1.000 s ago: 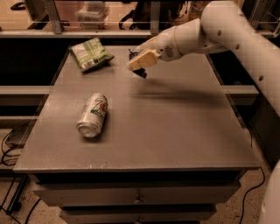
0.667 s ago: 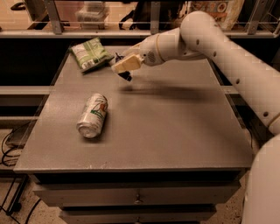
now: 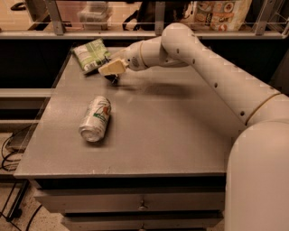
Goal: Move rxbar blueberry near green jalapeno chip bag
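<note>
The green jalapeno chip bag (image 3: 91, 55) lies at the far left corner of the grey table (image 3: 180, 135). My gripper (image 3: 113, 72) reaches in from the right and hangs low over the table, just to the right of the bag's near edge. It is opening to let go of the rxbar blueberry (image 3: 113, 80), of which only a small dark end shows under the cream fingers, close to the table top. The rest of the bar is hidden by the gripper.
A silver-green soda can (image 3: 95, 118) lies on its side at the left middle of the table. A railing and shelf with packaged goods (image 3: 221, 11) run behind the table. Drawers (image 3: 142, 205) sit under the front edge.
My gripper has moved left and slightly down with the bar, from the table's far middle to right beside the chip bag. The can and the bag have not moved.
</note>
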{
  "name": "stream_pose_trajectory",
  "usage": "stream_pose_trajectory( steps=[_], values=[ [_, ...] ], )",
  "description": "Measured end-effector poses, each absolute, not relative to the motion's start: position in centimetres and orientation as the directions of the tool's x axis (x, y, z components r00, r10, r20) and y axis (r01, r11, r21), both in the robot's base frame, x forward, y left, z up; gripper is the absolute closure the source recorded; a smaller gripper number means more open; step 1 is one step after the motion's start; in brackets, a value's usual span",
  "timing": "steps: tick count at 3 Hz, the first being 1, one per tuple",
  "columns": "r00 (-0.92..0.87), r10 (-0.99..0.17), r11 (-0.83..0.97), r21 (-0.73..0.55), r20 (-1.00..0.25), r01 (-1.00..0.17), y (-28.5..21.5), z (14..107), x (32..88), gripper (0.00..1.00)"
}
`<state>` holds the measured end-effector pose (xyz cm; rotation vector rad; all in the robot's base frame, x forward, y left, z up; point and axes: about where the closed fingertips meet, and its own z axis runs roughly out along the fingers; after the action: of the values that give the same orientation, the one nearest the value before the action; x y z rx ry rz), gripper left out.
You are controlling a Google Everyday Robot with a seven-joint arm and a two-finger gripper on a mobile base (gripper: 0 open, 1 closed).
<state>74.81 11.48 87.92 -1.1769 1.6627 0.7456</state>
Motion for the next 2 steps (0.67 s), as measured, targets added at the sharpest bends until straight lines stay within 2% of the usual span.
stream_pose_trajectory(
  steps=[1,2],
  values=[
    [-0.115,-0.334,0.384,-0.024,-0.935,-0.923,12.9,87.6,77.1,0.1],
    [-0.105,-0.29,0.402,-0.022,-0.951,-0.915,13.4,88.9,79.2,0.0]
  ],
)
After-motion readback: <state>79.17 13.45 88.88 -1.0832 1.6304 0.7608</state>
